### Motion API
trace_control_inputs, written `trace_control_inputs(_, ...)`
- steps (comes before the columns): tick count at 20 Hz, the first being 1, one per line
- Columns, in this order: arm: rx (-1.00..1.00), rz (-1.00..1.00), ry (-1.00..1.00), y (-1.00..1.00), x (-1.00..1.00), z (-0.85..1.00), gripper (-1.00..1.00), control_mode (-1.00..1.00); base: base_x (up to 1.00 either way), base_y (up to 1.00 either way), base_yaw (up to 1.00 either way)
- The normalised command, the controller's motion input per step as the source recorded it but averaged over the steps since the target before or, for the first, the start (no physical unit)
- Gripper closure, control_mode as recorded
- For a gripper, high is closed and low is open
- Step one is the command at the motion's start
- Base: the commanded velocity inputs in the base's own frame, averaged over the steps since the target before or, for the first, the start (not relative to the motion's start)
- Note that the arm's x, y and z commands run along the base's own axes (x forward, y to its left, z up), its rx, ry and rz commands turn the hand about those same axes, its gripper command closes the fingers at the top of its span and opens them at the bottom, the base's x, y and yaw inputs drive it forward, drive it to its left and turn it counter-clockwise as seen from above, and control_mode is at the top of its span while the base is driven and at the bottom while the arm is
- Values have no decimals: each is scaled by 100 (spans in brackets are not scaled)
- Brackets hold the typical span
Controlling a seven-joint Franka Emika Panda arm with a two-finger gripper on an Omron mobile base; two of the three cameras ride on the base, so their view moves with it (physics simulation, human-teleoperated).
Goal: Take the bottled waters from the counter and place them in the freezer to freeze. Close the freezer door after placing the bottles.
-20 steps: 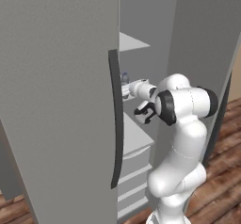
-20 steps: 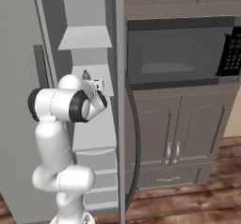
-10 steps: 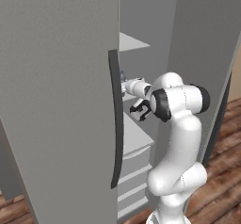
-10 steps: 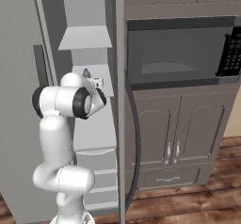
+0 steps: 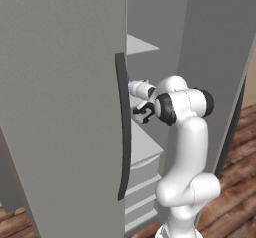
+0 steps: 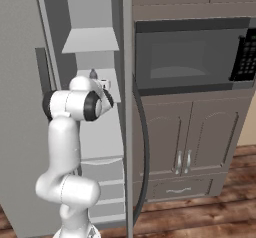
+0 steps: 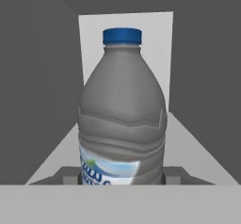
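One bottle of water point(image 7: 122, 115) shows up close in the hand view, standing straight up. It is grey and a bit see-through, with a round blue cap at 12 o'clock and a pale label with blue and green marks low down at 6 o'clock. Its sides bulge out and have a wavy ridge across the middle. The gripper point(image 7: 122, 180) is closed on this bottle, with one small dark finger tip point(image 7: 66, 177) at 8 o'clock of the bottle and the other at 4 o'clock, both touching its lower part. The bottle is inside the freezer point(image 6: 90, 42), over a pale shelf point(image 7: 193, 143), with dark grey walls on both sides and a lighter back wall behind the cap. In the right base view a tiny bit of the bottle point(image 6: 93, 74) peeks over the top of the one white arm point(image 6: 62, 147), at 12 o'clock of the arm's dark joint. In the left base view the arm point(image 5: 187, 147) reaches from 5 o'clock into the open freezer, and its hand goes in behind the big grey freezer door point(image 5: 60, 97), which stands open. One long dark handle point(image 5: 123, 127) runs down the edge of that door. Pale shelves point(image 5: 141, 45) sit inside, one high up and more lower down, and white drawers point(image 5: 142, 192) sit near the bottom. To the right of the freezer, at 3 o'clock in the right base view, there is one black-glass microwave point(image 6: 192, 54), with two brown cabinet doors point(image 6: 192, 142) under it and a wood floor point(image 6: 200, 217) below.
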Motion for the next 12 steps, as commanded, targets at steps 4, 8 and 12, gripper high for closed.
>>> trace_control_inputs(4, 0, 0, -8, 0, 47, -27, 100, -100, 0, 0, 0)
trace_control_inputs(8, 0, 0, -13, 0, 41, -33, 100, -100, 0, 0, 0)
trace_control_inputs(12, 0, -3, -12, 0, 13, -43, 100, -100, 0, 0, 0)
